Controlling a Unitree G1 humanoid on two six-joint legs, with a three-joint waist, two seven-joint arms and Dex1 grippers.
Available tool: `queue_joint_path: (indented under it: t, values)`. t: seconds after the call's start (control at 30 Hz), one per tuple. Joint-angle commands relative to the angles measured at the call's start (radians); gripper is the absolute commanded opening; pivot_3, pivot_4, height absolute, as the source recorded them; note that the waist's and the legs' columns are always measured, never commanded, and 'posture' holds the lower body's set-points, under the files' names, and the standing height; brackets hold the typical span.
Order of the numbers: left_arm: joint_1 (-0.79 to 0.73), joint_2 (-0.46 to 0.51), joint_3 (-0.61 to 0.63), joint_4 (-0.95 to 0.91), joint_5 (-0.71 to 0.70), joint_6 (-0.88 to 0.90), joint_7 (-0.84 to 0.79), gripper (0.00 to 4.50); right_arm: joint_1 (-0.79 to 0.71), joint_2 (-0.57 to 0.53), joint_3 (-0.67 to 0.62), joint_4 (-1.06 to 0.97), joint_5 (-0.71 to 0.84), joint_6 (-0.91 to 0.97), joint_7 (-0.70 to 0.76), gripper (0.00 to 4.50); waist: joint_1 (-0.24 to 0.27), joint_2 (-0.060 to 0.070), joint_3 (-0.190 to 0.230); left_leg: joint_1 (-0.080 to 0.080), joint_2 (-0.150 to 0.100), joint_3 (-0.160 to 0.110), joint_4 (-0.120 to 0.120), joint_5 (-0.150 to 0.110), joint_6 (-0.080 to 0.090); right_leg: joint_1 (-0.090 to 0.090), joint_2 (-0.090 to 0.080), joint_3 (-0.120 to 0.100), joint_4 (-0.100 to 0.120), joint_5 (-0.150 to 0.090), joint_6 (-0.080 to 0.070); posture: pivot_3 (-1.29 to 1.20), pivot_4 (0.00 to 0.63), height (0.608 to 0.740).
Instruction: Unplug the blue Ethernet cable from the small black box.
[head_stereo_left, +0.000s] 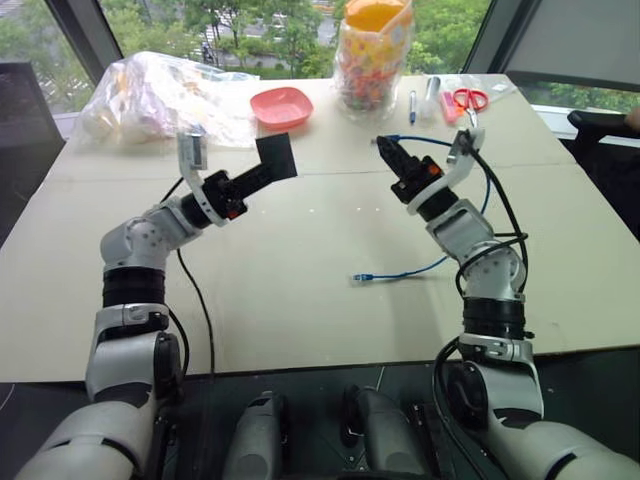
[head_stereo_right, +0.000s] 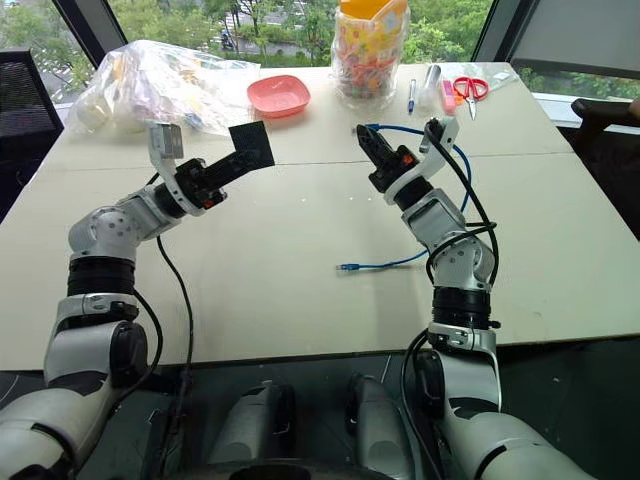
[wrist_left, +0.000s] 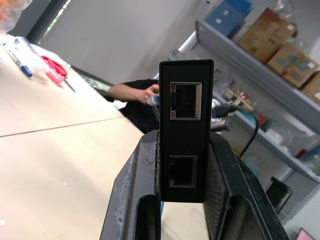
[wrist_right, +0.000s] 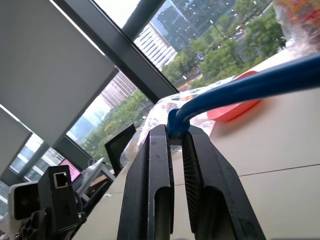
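Left jaws (head_stereo_left: 262, 173) grip small black box (head_stereo_left: 276, 156) | right jaws (wrist_right: 175, 137) pinch blue Ethernet cable (wrist_right: 250, 85), plug hidden

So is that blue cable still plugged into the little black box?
No, both ports of the small black box are empty, and the right gripper holds the blue Ethernet cable apart from it.

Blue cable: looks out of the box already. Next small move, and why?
Probably lower the right gripper and lay the blue Ethernet cable on the table: its plug is pinched there, well apart from the small black box in the left gripper, whose ports look empty.
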Motion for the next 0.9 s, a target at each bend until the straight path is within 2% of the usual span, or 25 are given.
queue_joint_path:
  t: [0.03,0.1,0.23,0.3,0.4,0.43,0.53,0.63,0.77,0.83,0.87,0.9]
  values:
    - [0.012,-0.092,-0.107,-0.013,0.254,-0.385,0.190,0.51,-0.108,-0.142,0.025,0.283,-0.216,-0.066,-0.066,0.02,0.005,0.000,0.000,0.001,0.000,0.000,0.000,0.000,0.000,0.000,0.000,0.000,0.000,0.001,0.002,0.00,0.150,0.740]
    - [0.013,-0.143,-0.133,0.020,0.324,-0.515,0.254,0.51,-0.154,-0.186,0.042,0.412,-0.287,-0.096,-0.066,0.02,0.008,0.000,0.000,0.000,-0.002,0.002,0.000,0.000,0.000,0.001,-0.002,0.000,-0.001,0.000,-0.001,0.00,0.150,0.740]
    - [0.012,-0.206,-0.197,0.110,0.449,-0.715,0.317,0.51,-0.198,-0.237,0.102,0.563,-0.423,-0.159,-0.026,1.57,-0.002,0.000,0.000,-0.002,-0.005,0.003,0.000,-0.001,0.002,-0.002,-0.002,0.001,-0.001,0.002,0.003,0.00,0.150,0.740]
    - [0.006,-0.225,-0.212,0.170,0.483,-0.783,0.333,0.51,-0.204,-0.244,0.109,0.587,-0.454,-0.176,-0.005,2.65,-0.004,0.000,0.000,-0.002,-0.004,0.006,-0.001,-0.001,0.003,-0.003,-0.001,0.001,0.000,0.002,0.003,0.00,0.150,0.740]
    - [-0.021,-0.259,-0.218,0.271,0.521,-0.875,0.378,0.51,-0.150,-0.256,0.161,0.480,-0.486,-0.105,0.057,4.17,-0.004,0.000,0.000,-0.003,-0.003,0.008,-0.001,-0.001,0.003,-0.005,0.000,0.001,0.001,0.002,0.003,0.00,0.150,0.740]
    - [-0.030,-0.268,-0.221,0.301,0.533,-0.903,0.387,0.51,-0.122,-0.258,0.179,0.421,-0.487,-0.068,0.075,4.43,-0.002,0.000,0.000,-0.003,-0.002,0.008,-0.001,-0.001,0.003,-0.005,0.001,0.001,0.002,0.002,0.003,0.00,0.150,0.740]
    - [-0.067,-0.298,-0.227,0.415,0.579,-1.001,0.433,0.51,0.010,-0.250,0.226,0.156,-0.468,0.052,0.084,4.43,0.002,0.000,0.000,-0.003,0.000,0.007,0.000,-0.001,0.003,-0.004,0.001,0.001,0.001,0.002,0.003,0.00,0.150,0.740]
    - [-0.108,-0.326,-0.233,0.535,0.622,-1.084,0.489,0.51,0.127,-0.195,0.214,-0.072,-0.428,0.116,0.037,4.43,0.004,0.000,0.000,-0.003,0.000,0.004,0.000,-0.001,0.003,-0.004,-0.001,0.001,0.000,0.002,0.004,0.00,0.150,0.740]
    - [-0.141,-0.342,-0.230,0.643,0.654,-1.129,0.526,0.51,0.204,-0.133,0.188,-0.202,-0.411,0.141,-0.010,4.43,0.002,0.000,0.000,-0.005,0.000,0.003,0.001,-0.001,0.003,-0.004,-0.002,0.000,0.000,0.002,0.004,0.00,0.150,0.740]
    - [-0.149,-0.341,-0.225,0.671,0.660,-1.134,0.529,1.56,0.220,-0.120,0.179,-0.221,-0.414,0.134,-0.022,4.50,0.001,0.000,0.000,-0.005,0.000,0.003,0.001,-0.001,0.003,-0.004,-0.001,0.000,0.000,0.002,0.004,0.00,0.150,0.740]
    - [-0.150,-0.338,-0.223,0.677,0.661,-1.137,0.528,1.84,0.222,-0.116,0.170,-0.226,-0.413,0.129,-0.027,4.50,0.001,0.000,0.000,-0.005,0.000,0.003,0.001,-0.001,0.003,-0.004,-0.001,0.000,0.000,0.002,0.004,0.00,0.150,0.740]
    - [-0.151,-0.334,-0.220,0.681,0.660,-1.138,0.527,2.34,0.222,-0.114,0.160,-0.227,-0.412,0.125,-0.029,4.50,0.001,0.000,0.000,-0.005,0.000,0.002,0.001,-0.001,0.003,-0.004,-0.001,-0.001,0.000,0.002,0.004,0.00,0.150,0.740]
